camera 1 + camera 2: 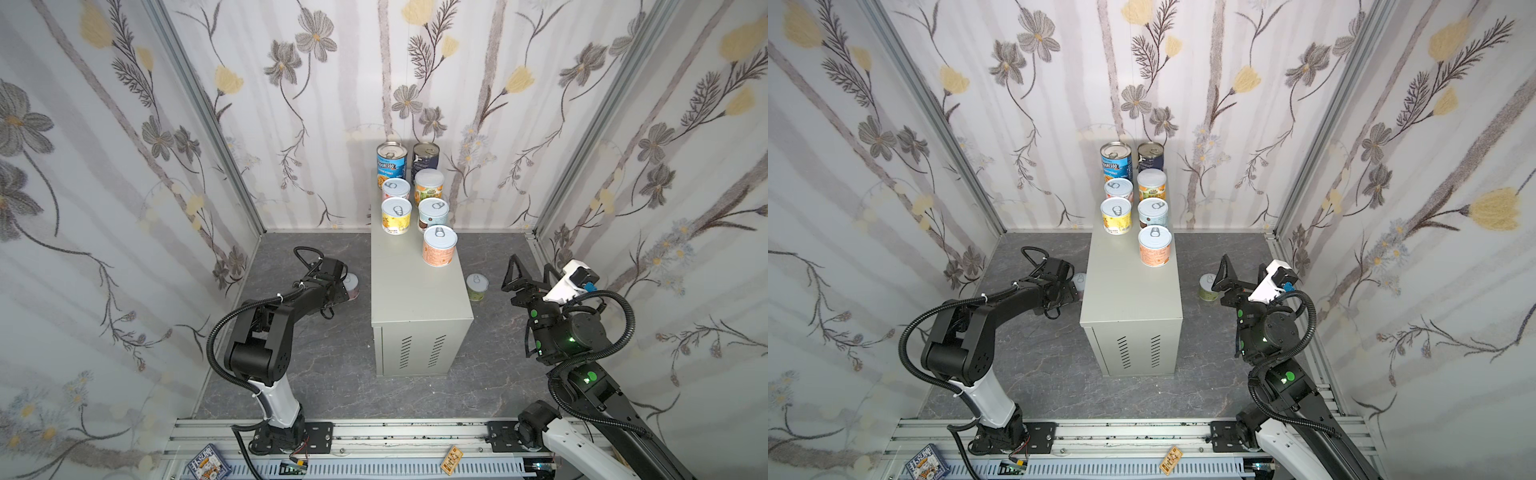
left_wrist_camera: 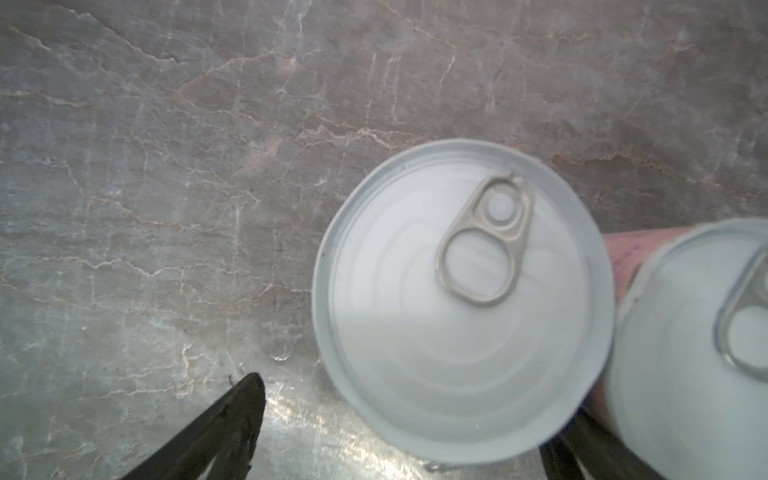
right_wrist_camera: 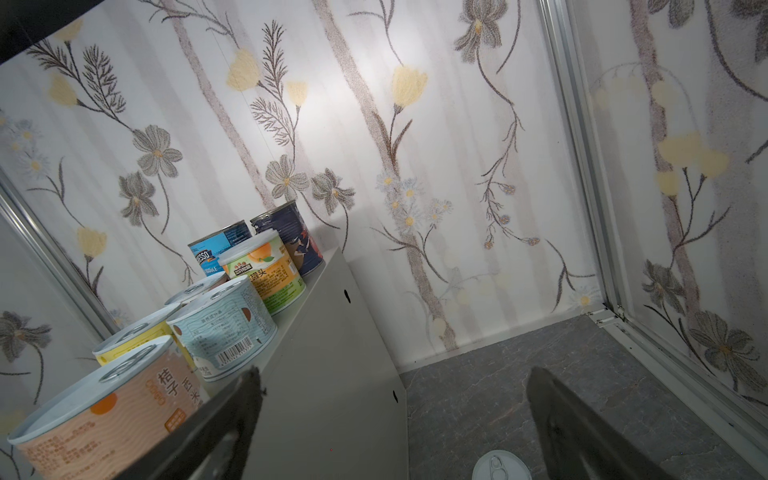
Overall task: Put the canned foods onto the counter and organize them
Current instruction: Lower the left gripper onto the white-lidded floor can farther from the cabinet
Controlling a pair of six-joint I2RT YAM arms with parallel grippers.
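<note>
Several canned foods stand in two rows at the back of the counter, from the blue Progresso can to the peach can nearest the front. My left gripper hangs open, low over the floor left of the counter. A white-lidded can stands between its fingers, and a pink-labelled can stands close beside it. My right gripper is open and empty right of the counter. A green-labelled can stands on the floor just in front of it, its lid showing in the right wrist view.
Flowered walls close the cell on three sides, with metal posts in the back corners. The dark marbled floor runs round the counter. On the front rail lie a small card box and a yellow tag.
</note>
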